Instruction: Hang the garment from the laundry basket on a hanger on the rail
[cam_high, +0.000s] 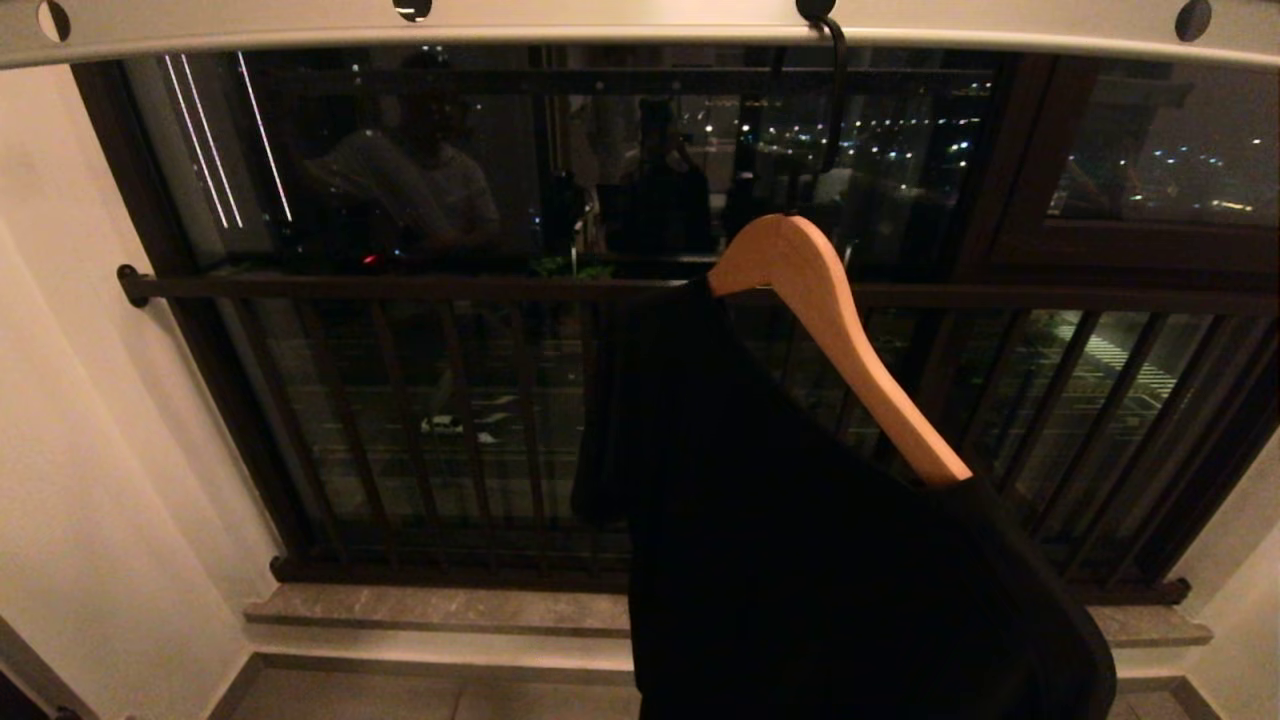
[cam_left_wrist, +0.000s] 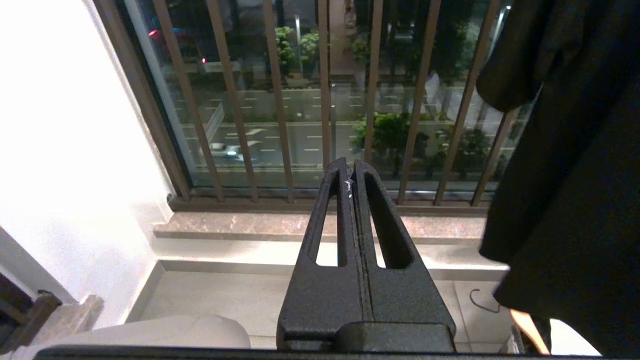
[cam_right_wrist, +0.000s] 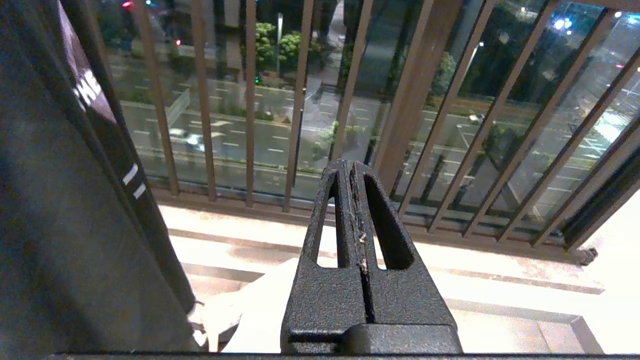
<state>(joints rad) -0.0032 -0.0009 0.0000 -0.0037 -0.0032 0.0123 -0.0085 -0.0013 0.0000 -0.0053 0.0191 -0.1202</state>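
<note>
Black fabric fills the lower middle of the head view: the garment drapes from a wooden hanger whose dark hook sits in one of the round holes of the pale grey rail overhead. Both shoulders look seated; one wooden arm of the hanger shows through the neck opening and slopes steeply, so the whole thing hangs tilted in front of the dark window railing. Both arms sit low, out of the head view. In its own wrist view the left gripper has its fingers pressed together on nothing, with the cloth hanging just beside it, apart; the right gripper is likewise closed and empty, the cloth near its other side. No laundry basket shows in any view. Judging from this, the hanging looks essentially done, and the risk lies in the lopsided load: the fabric could slide down the sloping arm and drop to the floor, or a passing arm could brush the cloth and jog the hook out of its hole.
</note>
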